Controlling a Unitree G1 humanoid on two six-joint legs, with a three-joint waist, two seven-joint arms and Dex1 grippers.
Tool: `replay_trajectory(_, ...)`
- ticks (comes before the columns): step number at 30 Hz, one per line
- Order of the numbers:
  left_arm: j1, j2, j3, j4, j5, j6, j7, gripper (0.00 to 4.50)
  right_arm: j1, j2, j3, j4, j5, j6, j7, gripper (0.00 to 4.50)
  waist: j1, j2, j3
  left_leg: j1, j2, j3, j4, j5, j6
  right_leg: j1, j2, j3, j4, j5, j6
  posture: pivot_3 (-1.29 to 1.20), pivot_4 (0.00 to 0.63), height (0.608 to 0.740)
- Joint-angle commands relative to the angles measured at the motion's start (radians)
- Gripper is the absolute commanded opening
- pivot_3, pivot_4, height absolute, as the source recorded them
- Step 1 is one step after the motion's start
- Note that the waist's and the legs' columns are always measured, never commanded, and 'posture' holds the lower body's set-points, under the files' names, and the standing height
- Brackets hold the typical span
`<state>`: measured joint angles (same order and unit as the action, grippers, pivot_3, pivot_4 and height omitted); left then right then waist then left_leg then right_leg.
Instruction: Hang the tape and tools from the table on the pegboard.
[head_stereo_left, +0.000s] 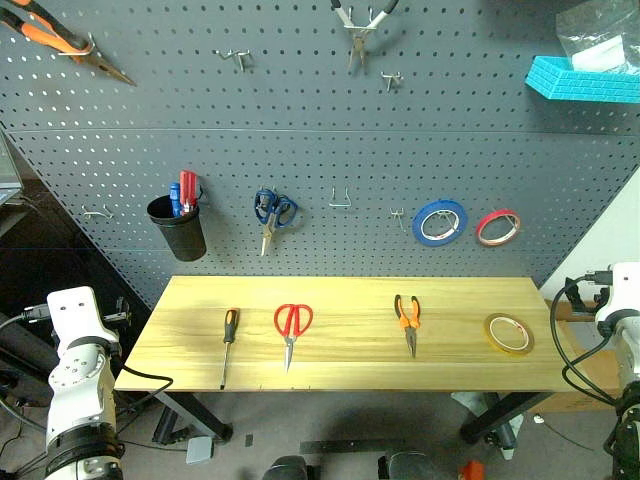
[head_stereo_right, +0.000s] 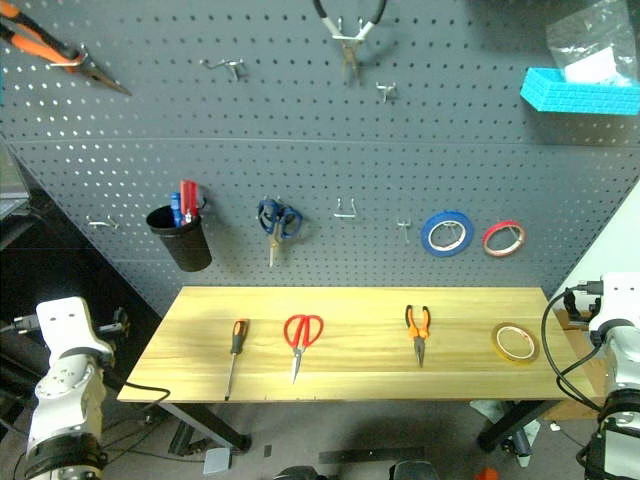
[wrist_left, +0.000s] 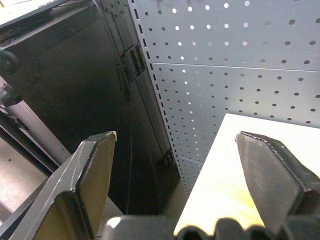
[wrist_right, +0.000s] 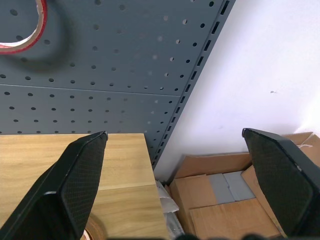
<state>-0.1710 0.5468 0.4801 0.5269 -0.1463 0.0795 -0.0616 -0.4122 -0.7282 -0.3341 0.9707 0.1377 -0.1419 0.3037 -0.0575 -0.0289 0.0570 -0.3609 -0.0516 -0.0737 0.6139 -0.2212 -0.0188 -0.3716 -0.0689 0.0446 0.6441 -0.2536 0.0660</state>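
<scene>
Both tools stand nearest, off the ends of the table (head_stereo_left: 340, 370): the left tool (wrist_left: 175, 180) has its fingers spread apart and empty beside the table's left end, and the right tool (wrist_right: 175, 185) is likewise spread wide and empty at the table's right end.

Four things lie in one row on the table, left to right: one screwdriver (head_stereo_left: 229, 343), one pair of red-handled scissors (head_stereo_left: 291, 327), one pair of orange-handled pliers (head_stereo_left: 407, 319), and one yellow-tan tape ring (head_stereo_left: 509, 333), all apart from each other.

Behind the table, the pegboard (head_stereo_left: 320, 150) carries one black cup (head_stereo_left: 179, 227), one pair of blue-handled scissors (head_stereo_left: 273, 214), one blue tape ring (head_stereo_left: 439, 221), one red tape ring (head_stereo_left: 497, 227), and, higher up, two further pliers and one blue tray (head_stereo_left: 582, 78).
</scene>
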Motion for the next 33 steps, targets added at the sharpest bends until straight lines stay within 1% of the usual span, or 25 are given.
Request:
replay_trajectory(1, -0.005, 0.033, -0.023, -0.024, 0.012, -0.02, -0.041, 4.07, -0.007, -0.026, -0.023, -0.016, 0.011, -0.006, -0.004, 4.5, 0.0, 0.0, 0.0, 0.0, 0.0, 0.0, 0.0, 0.0, 0.0, 0.0, 0.0, 0.0, 0.0, 0.0, 0.0, -0.05, 0.0, 0.74)
replay_trajectory(6, -0.004, 0.029, -0.034, -0.031, 0.02, -0.024, -0.05, 4.07, 0.002, -0.023, -0.016, -0.026, 0.01, 0.001, 0.008, 4.5, 0.0, 0.0, 0.0, 0.0, -0.001, -0.001, 0.0, 0.0, 0.0, 0.0, 0.0, 0.0, 0.0, 0.0, 0.0, -0.05, 0.005, 0.74)
replay_trajectory(8, 0.004, 0.028, -0.045, -0.044, 0.021, 0.006, -0.059, 4.07, 0.011, -0.02, -0.014, -0.036, 0.01, 0.005, 0.016, 4.5, -0.001, 0.0, 0.0, 0.0, -0.001, -0.002, 0.0, 0.0, 0.0, 0.0, -0.001, 0.0, 0.0, 0.0, 0.0, -0.05, 0.006, 0.74)
replay_trajectory(11, 0.029, 0.011, -0.062, -0.127, 0.007, 0.097, -0.077, 4.07, 0.05, -0.008, 0.001, -0.091, 0.011, 0.033, 0.051, 4.5, -0.001, -0.001, 0.001, 0.0, -0.001, -0.002, 0.0, 0.0, 0.0, 0.0, -0.001, 0.0, 0.0, 0.0, 0.0, -0.06, 0.032, 0.74)
replay_trajectory(14, 0.058, -0.036, -0.104, -0.292, -0.004, 0.194, -0.078, 4.07, 0.133, 0.024, 0.048, -0.253, 0.007, 0.111, 0.108, 4.5, -0.002, -0.003, 0.005, -0.002, -0.001, -0.003, 0.0, 0.0, 0.0, 0.0, -0.001, -0.001, 0.0, 0.0, 0.0, -0.08, 0.064, 0.74)
replay_trajectory(15, 0.062, -0.046, -0.11, -0.326, -0.006, 0.225, -0.074, 4.07, 0.152, 0.031, 0.054, -0.295, 0.008, 0.13, 0.116, 4.5, -0.001, -0.003, 0.008, -0.002, -0.001, -0.003, 0.0, 0.0, 0.0, 0.0, -0.001, -0.001, 0.0, 0.0, 0.0, -0.08, 0.064, 0.74)
replay_trajectory(16, 0.068, -0.054, -0.133, -0.365, 0.007, 0.251, -0.075, 4.07, 0.176, 0.042, 0.059, -0.357, 0.019, 0.171, 0.124, 4.5, -0.001, -0.003, 0.014, -0.002, -0.001, -0.003, 0.001, 0.0, 0.0, 0.0, -0.001, -0.001, 0.0, 0.0, 0.0, -0.08, 0.083, 0.74)
replay_trajectory(19, 0.075, -0.082, -0.211, -0.481, 0.019, 0.282, -0.109, 4.07, 0.238, 0.069, 0.077, -0.531, 0.047, 0.301, 0.159, 4.5, 0.0, 0.002, 0.036, -0.002, 0.0, -0.004, 0.004, 0.0, 0.0, 0.001, -0.001, -0.002, 0.001, -0.002, -0.002, -0.1, 0.116, 0.74)
replay_trajectory(20, 0.07, -0.091, -0.241, -0.519, 0.017, 0.302, -0.122, 4.07, 0.25, 0.073, 0.084, -0.571, 0.05, 0.337, 0.167, 4.5, 0.0, 0.004, 0.044, -0.003, 0.0, -0.005, 0.006, 0.0, 0.0, 0.001, -0.001, -0.002, 0.002, -0.003, -0.005, -0.1, 0.127, 0.74)
replay_trajectory(22, 0.059, -0.096, -0.292, -0.57, 0.029, 0.329, -0.142, 4.07, 0.263, 0.079, 0.092, -0.632, 0.054, 0.402, 0.172, 4.5, 0.001, 0.005, 0.061, -0.004, 0.0, -0.004, 0.01, 0.0, 0.0, 0.002, -0.001, -0.002, 0.002, -0.003, -0.005, -0.11, 0.149, 0.74)
replay_trajectory(23, 0.039, -0.099, -0.336, -0.596, 0.029, 0.334, -0.176, 4.07, 0.247, 0.083, 0.091, -0.635, 0.06, 0.445, 0.167, 4.5, 0.001, 0.005, 0.071, -0.004, 0.0, -0.004, 0.011, -0.001, 0.001, 0.002, -0.001, -0.002, 0.002, -0.003, -0.004, -0.12, 0.17, 0.74)
replay_trajectory(26, -0.009, -0.078, -0.47, -0.65, 0.044, 0.309, -0.301, 4.07, 0.194, 0.083, 0.101, -0.612, 0.058, 0.532, 0.167, 4.5, 0.0, 0.003, 0.104, -0.005, 0.0, -0.004, 0.013, -0.001, 0.001, 0.002, -0.001, -0.002, 0.002, -0.002, -0.004, -0.13, 0.201, 0.74)
replay_trajectory(29, -0.031, -0.042, -0.556, -0.707, 0.01, 0.339, -0.445, 4.07, 0.147, 0.08, 0.117, -0.579, 0.048, 0.594, 0.179, 4.5, -0.004, 0.003, 0.129, -0.009, 0.0, -0.003, 0.014, -0.001, 0.001, -0.002, -0.001, -0.002, 0.001, 0.0, -0.005, -0.14, 0.228, 0.74)
replay_trajectory(31, -0.051, -0.021, -0.617, -0.741, -0.016, 0.32, -0.559, 4.07, 0.102, 0.075, 0.139, -0.529, 0.035, 0.609, 0.199, 4.5, -0.009, 0.004, 0.137, -0.015, 0.0, -0.003, 0.014, -0.002, 0.003, -0.008, -0.001, -0.002, 0.001, 0.004, -0.002, -0.14, 0.242, 0.74)
replay_trajectory(33, -0.073, -0.009, -0.658, -0.759, -0.038, 0.311, -0.642, 4.07, 0.057, 0.072, 0.163, -0.471, 0.019, 0.607, 0.217, 4.5, -0.015, 0.004, 0.149, -0.024, 0.0, -0.003, 0.013, -0.002, 0.003, -0.017, -0.001, -0.002, 0.002, 0.006, -0.005, -0.14, 0.252, 0.74)
